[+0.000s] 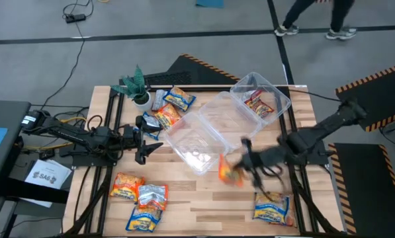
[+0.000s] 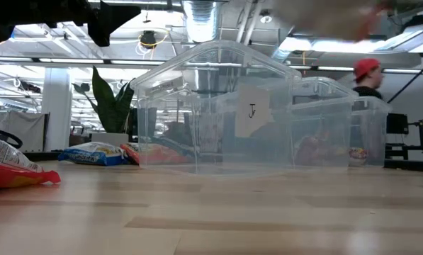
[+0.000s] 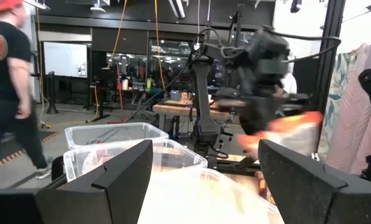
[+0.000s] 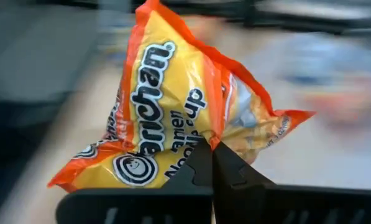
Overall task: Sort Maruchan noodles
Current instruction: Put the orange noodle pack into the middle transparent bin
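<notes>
My right gripper (image 1: 242, 160) is shut on an orange-and-yellow Maruchan packet (image 1: 229, 173), just near-right of the nearest clear tub (image 1: 194, 142). The packet fills the right wrist view (image 4: 173, 118) and shows blurred in the left wrist view (image 3: 284, 132). My left gripper (image 1: 144, 151) is open and empty at the table's left, beside the tubs; its fingers stand wide apart in the left wrist view (image 3: 204, 177). Other packets lie flat on the table: several at the far left (image 1: 171, 109), three at the near left (image 1: 141, 198), and two overlapping at the near right (image 1: 273, 210). My right gripper pinches a crumpled edge of the orange packet (image 4: 211, 144) between its two shut fingertips. The fingers reach in from the table's right side. The packet stands out past the fingertips, creased at the pinch; it is clear of the table.
Three clear tubs stand in a slanting row from the table's middle to its far right (image 1: 223, 116), (image 1: 260, 96); the farthest holds a red packet (image 1: 257, 104). A small potted plant (image 1: 136, 84) stands at the far left. People walk beyond the table (image 3: 5, 93).
</notes>
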{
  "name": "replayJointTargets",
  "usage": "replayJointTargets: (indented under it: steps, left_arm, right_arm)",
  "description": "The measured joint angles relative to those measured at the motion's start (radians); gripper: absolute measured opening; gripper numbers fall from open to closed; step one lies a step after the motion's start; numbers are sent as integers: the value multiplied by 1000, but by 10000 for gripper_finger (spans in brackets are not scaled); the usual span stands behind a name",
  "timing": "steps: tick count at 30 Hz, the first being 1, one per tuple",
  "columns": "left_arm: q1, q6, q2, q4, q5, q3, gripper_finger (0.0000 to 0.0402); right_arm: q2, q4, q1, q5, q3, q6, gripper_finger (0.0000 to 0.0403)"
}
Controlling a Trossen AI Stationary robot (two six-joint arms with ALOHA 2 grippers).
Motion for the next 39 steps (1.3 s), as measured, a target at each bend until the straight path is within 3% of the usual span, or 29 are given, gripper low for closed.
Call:
replayJointTargets:
  steps: [5,11,18,26,32,39]
  left_arm:
    - [0,9,0,0,0,0,278]
    - [0,9,0,0,0,0,278]
    - [0,8,0,1,0,0,278]
    - [0,7,0,1,0,0,278]
    - [0,7,0,0,0,0,278]
    - [0,-3,0,-13,0,0,278]
  right_arm:
    - [-32,-5,-213,188,0,-47,10]
    - [-37,-28,-420,186,0,-40,11]
    - [29,-9,-504,179,0,-39,35]
    - [43,-4,-516,180,0,-46,143]
    - [-37,-73,-451,175,0,-68,230]
    - [-158,-294,-294,117,0,59,248]
